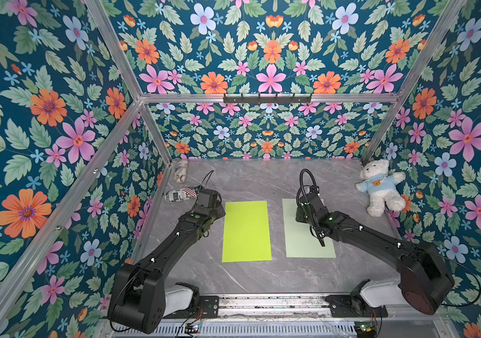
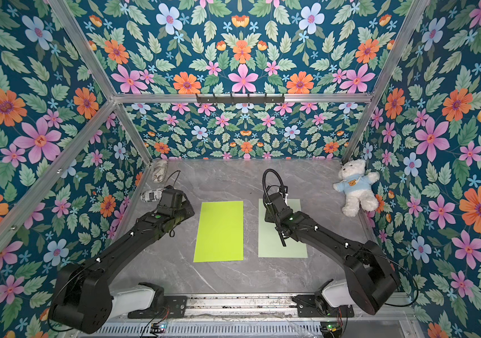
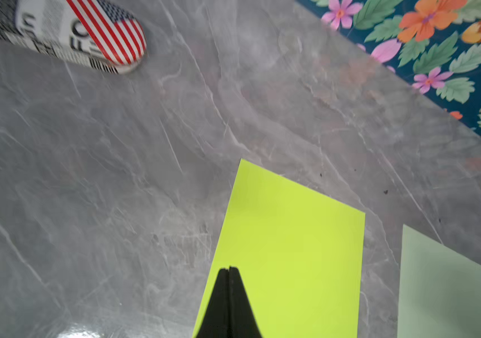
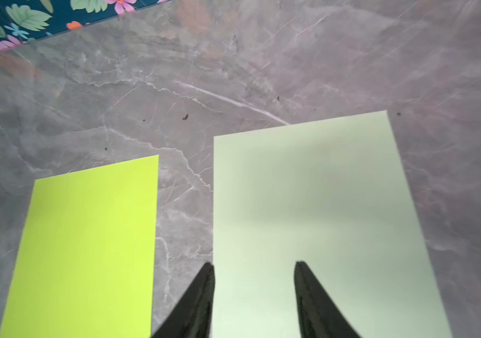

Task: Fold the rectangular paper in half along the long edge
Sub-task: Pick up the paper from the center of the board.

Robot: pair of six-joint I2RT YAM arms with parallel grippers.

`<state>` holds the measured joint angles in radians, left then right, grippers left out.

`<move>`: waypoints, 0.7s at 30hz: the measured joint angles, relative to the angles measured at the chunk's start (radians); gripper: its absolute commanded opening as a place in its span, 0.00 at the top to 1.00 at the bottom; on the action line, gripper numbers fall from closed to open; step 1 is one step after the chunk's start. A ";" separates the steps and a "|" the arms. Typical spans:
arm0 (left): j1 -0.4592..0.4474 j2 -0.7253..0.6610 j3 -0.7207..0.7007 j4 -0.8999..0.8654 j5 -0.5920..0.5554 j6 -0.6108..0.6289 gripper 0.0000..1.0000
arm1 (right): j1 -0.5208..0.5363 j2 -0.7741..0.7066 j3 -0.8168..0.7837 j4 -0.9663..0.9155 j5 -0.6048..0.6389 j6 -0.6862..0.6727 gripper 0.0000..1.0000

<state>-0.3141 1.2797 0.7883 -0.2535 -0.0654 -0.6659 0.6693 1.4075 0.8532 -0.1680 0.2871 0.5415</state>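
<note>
- Left hand (image 3: 229, 267): clenched, fingertips pressed together with nothing visibly between them. In the left wrist view it sits over the left long edge of the lime-yellow paper (image 3: 291, 248); whether the tips touch the sheet cannot be told.
- Right hand (image 4: 253, 262): released, jaws apart and grasping nothing, poised above the left margin of the pale green paper (image 4: 306, 204).
- Placement: both sheets lie flat and unfolded on the table (image 1: 262, 181), side by side, with a strip of bare table between them. The lime-yellow paper is nearer the left arm, and the pale green paper lies partly under the right arm.
- Axis: each sheet's long axis runs from the robot's side toward the far wall. A halving fold would therefore probably carry one long edge sideways onto the other, with the crease parallel to that axis.
- Deciding relation: each hand stands at the left long edge of its own sheet, and the sheet's body extends to that hand's right. The task sentence does not say which sheet is meant.
- Materials: thin, smooth, matte rectangles with crisp corners and no crease. The table is glossy grey marble-patterned stone and is likely slippery, so a flat edge may be hard to lift.
- Surroundings: a teddy bear (image 1: 379, 187) and a flag-printed cylinder (image 3: 110, 32) lie well apart from both sheets.
</note>
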 measured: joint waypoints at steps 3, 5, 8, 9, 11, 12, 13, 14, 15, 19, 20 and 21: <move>0.064 0.049 -0.042 0.030 0.089 -0.013 1.00 | 0.012 0.076 0.014 0.056 -0.085 0.030 0.51; 0.090 0.088 -0.063 0.035 0.149 -0.014 1.00 | 0.045 0.146 0.051 0.069 -0.130 0.044 0.49; 0.092 0.132 -0.075 0.049 0.245 -0.014 1.00 | 0.080 0.211 0.088 0.097 -0.188 0.062 0.48; 0.092 0.137 -0.079 0.050 0.264 -0.014 1.00 | 0.082 0.223 0.090 0.108 -0.205 0.066 0.48; 0.097 0.141 -0.082 0.048 0.281 -0.013 1.00 | 0.080 0.236 0.082 0.124 -0.232 0.078 0.48; 0.097 0.141 -0.082 0.048 0.290 -0.010 1.00 | 0.081 0.236 0.075 0.133 -0.245 0.089 0.48; 0.098 0.141 -0.080 0.046 0.294 -0.006 1.00 | 0.082 0.236 0.068 0.143 -0.265 0.092 0.48; 0.097 0.141 -0.079 0.043 0.296 -0.005 1.00 | 0.084 0.235 0.062 0.152 -0.284 0.093 0.47; 0.097 0.141 -0.077 0.038 0.298 0.001 1.00 | 0.085 0.235 0.056 0.166 -0.307 0.096 0.47; 0.106 0.157 -0.077 0.023 0.301 0.023 1.00 | 0.088 0.258 0.048 0.221 -0.378 0.113 0.47; 0.110 0.166 -0.077 0.020 0.298 0.027 1.00 | 0.090 0.275 0.048 0.235 -0.394 0.115 0.47; 0.112 0.178 -0.078 0.016 0.300 0.031 1.00 | 0.093 0.292 0.048 0.237 -0.412 0.115 0.47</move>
<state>-0.2024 1.4574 0.7105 -0.2371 0.2344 -0.6346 0.7628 1.6993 0.9016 0.0689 -0.1253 0.6567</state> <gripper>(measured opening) 0.049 0.527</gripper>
